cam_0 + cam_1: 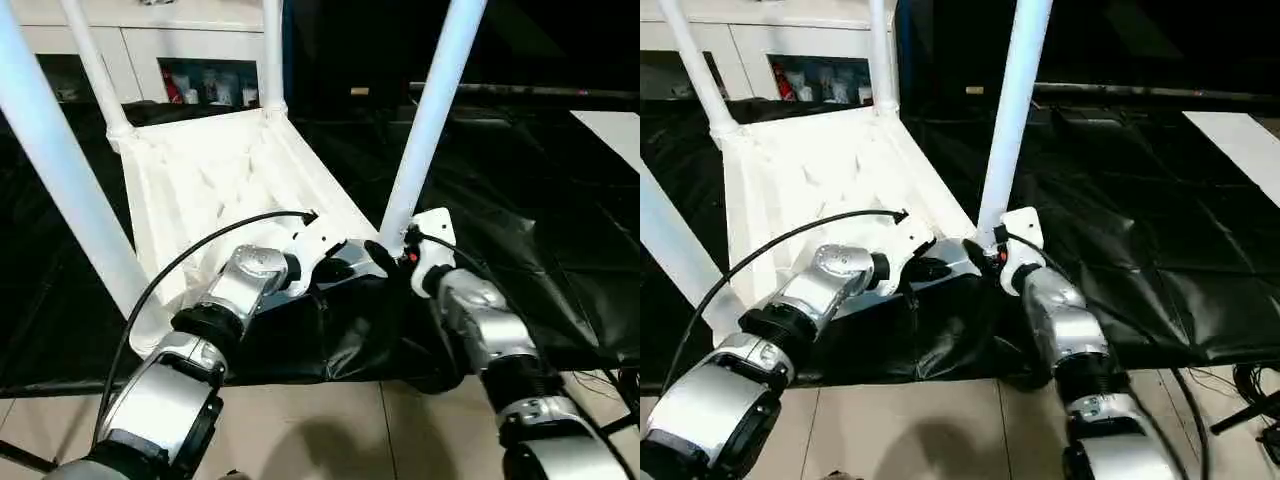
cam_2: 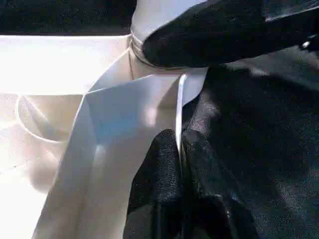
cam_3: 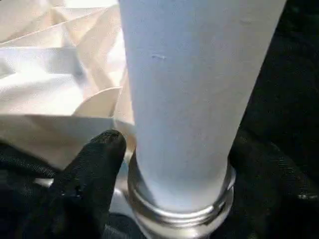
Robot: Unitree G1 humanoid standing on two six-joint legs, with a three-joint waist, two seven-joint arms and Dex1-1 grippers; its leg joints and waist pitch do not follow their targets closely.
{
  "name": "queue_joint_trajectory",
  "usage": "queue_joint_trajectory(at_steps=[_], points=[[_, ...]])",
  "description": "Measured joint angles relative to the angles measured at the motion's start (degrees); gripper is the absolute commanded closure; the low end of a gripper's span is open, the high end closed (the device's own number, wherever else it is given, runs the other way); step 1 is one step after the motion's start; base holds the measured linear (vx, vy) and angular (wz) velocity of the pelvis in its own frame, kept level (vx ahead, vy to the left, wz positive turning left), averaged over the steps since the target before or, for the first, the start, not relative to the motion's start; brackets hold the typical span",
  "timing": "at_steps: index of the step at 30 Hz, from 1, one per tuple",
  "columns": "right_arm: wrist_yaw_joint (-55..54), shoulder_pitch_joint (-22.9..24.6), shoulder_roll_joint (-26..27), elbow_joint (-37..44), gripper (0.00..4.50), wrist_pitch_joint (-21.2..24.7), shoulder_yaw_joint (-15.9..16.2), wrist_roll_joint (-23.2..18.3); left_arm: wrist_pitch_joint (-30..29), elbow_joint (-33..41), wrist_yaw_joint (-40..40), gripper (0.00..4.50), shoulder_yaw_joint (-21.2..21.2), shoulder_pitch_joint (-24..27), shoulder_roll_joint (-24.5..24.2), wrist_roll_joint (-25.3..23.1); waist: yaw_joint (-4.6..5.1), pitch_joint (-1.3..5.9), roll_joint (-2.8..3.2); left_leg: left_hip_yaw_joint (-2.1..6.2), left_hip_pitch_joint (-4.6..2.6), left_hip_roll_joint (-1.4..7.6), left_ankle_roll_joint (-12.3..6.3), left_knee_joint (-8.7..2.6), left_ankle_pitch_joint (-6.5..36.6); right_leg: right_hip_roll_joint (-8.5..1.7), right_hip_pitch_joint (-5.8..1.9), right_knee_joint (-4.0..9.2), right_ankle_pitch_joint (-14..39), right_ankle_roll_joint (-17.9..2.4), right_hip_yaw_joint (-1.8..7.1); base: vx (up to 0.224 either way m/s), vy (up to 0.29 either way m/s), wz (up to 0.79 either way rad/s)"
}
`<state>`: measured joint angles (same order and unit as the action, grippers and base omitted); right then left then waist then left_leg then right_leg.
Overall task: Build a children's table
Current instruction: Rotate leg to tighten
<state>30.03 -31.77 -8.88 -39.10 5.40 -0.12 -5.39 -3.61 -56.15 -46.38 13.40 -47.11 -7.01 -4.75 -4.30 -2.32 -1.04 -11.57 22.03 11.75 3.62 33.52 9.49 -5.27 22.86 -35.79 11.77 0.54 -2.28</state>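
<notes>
White tubular leg (image 1: 430, 120) stands upright in the ribbed white plastic top's (image 1: 215, 175) near corner socket, my right gripper (image 3: 169, 164) open around its base; my left gripper (image 2: 177, 169) pinches the adjoining rim.

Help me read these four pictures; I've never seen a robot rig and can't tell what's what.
Two pictures come from the robot's head, looking down over its silver forearms; two come from wrist cameras. A white table top lies upside down on black sheeting, four legs pointing up. The left gripper is pinched shut on the top's side wall near a corner. The right gripper is open around the leg at that corner, just above its socket. A white cabinet stands behind.
</notes>
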Motion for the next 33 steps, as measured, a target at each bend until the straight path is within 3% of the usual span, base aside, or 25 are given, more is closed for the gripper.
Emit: queue_joint_trajectory(at_steps=[3,11,15,18,23,24,33], points=[[7.11,0.67,-2.64,2.61,0.47,0.50,1.40,-1.40,0.94,0.58,-1.83,4.50,-0.03,0.48,-1.59,0.10,0.16,-0.01,-0.02,0.02,0.00,0.05,0.00,-0.03,0.00,0.06,0.06,-0.01,0.00,0.01,-0.02,0.000,0.000,0.00],[22.72,3.63,-9.87,8.15,0.47,1.67,7.14,-1.43,2.75,8.16,-15.68,4.50,0.21,5.67,-8.04,1.98,0.51,-0.04,0.00,0.04,0.07,0.06,0.00,-0.04,0.00,0.06,0.08,0.08,0.01,0.01,-0.05,0.000,0.000,0.00],[25.62,4.49,-10.06,9.21,0.47,1.64,8.96,-1.09,0.98,12.42,-21.91,4.50,1.11,7.73,-10.54,3.62,0.21,-0.09,-0.06,0.01,0.14,0.07,-0.01,-0.01,0.00,0.05,0.08,0.18,0.01,0.01,-0.05,0.000,0.000,0.00],[26.35,4.89,-10.05,9.21,0.47,1.64,9.62,-1.03,-0.58,15.46,-25.59,4.50,2.18,9.04,-11.64,4.61,-0.76,-0.11,-0.02,-0.04,0.22,0.07,-0.03,-0.02,0.01,0.04,0.09,0.35,0.02,0.01,-0.05,0.000,0.000,0.00],[27.15,4.89,-10.11,9.29,0.47,1.32,9.79,-0.99,-1.45,16.90,-25.86,4.50,2.18,9.64,-12.04,4.68,-0.71,-0.12,-0.08,-0.10,0.23,0.08,-0.13,-0.01,0.07,0.05,0.07,0.46,0.01,0.00,-0.02,0.000,0.000,0.00],[27.31,4.90,-10.10,9.29,0.79,1.32,9.76,-1.04,-1.49,17.14,-25.87,4.50,2.15,9.78,-12.12,4.68,-0.70,-0.12,-0.08,-0.10,0.23,0.08,-0.12,-0.02,0.07,0.05,0.08,0.46,0.01,0.00,-0.02,0.000,0.000,0.00],[28.92,4.90,-9.92,9.58,1.47,1.24,9.96,-1.37,-3.12,19.03,-25.90,4.50,2.02,10.59,-12.71,4.97,-0.66,-0.15,-0.13,-0.10,0.23,0.09,-0.13,-0.01,0.07,0.06,0.08,0.45,0.01,0.00,-0.02,0.000,0.000,0.00]])
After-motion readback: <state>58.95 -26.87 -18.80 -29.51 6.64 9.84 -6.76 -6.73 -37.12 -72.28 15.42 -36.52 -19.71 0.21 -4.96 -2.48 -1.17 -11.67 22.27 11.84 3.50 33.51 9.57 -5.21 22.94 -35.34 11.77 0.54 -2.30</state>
